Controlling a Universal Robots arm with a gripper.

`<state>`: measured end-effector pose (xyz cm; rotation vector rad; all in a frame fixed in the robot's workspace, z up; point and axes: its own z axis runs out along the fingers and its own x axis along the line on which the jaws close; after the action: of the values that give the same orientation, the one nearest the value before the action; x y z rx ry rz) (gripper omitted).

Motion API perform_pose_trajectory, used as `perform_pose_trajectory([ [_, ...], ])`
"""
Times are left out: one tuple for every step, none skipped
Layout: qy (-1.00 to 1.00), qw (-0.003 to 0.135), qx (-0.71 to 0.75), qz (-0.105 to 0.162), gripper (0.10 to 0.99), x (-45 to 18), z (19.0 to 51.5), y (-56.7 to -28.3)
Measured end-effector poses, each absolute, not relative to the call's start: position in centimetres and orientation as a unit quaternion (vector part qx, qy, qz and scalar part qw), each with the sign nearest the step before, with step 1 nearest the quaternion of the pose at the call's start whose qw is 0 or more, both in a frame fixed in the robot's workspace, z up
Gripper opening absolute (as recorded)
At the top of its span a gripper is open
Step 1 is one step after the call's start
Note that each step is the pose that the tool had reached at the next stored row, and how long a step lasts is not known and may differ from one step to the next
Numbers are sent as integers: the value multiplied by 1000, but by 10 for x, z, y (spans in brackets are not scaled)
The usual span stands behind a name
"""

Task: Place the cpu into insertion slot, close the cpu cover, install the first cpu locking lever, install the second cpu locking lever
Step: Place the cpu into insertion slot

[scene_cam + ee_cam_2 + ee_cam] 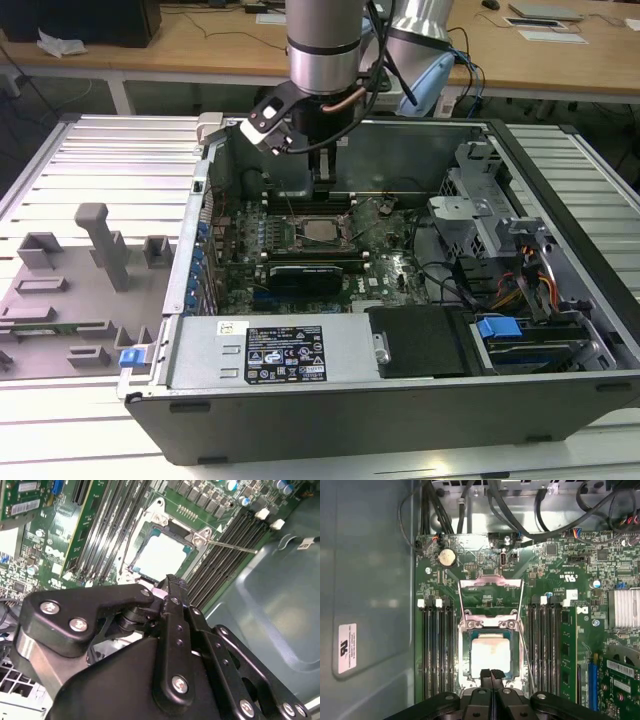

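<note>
Silver cylindrical robot arm with a black band, a pale blue joint cap at its three o'clock and a copper cable looped beneath. A white-and-black camera box sits at seven o'clock. The matte black gripper's links carry round silver screws.

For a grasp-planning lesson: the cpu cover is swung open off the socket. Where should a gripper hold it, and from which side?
Probably the free cross bar of the cpu cover, the edge farthest from its hinge beside the cpu. The frame is thin with an open window, so pinch that bar across its thickness, coming from above.
</note>
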<state>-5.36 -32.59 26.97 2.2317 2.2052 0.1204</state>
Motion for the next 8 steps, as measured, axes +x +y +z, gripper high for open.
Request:
perform_pose_trajectory([
  [702,1,711,38,106,-51,270,-326],
  [702,1,711,38,106,-50,270,-326],
  [702,1,711,38,106,-48,270,-326],
  [702,1,711,38,106,-48,270,-326],
  [702,1,711,38,106,-48,270,-326],
  [702,1,711,38,106,-48,270,-326],
  [702,1,711,38,106,-48,270,-326],
  [702,1,711,38,106,-47,270,-326],
])
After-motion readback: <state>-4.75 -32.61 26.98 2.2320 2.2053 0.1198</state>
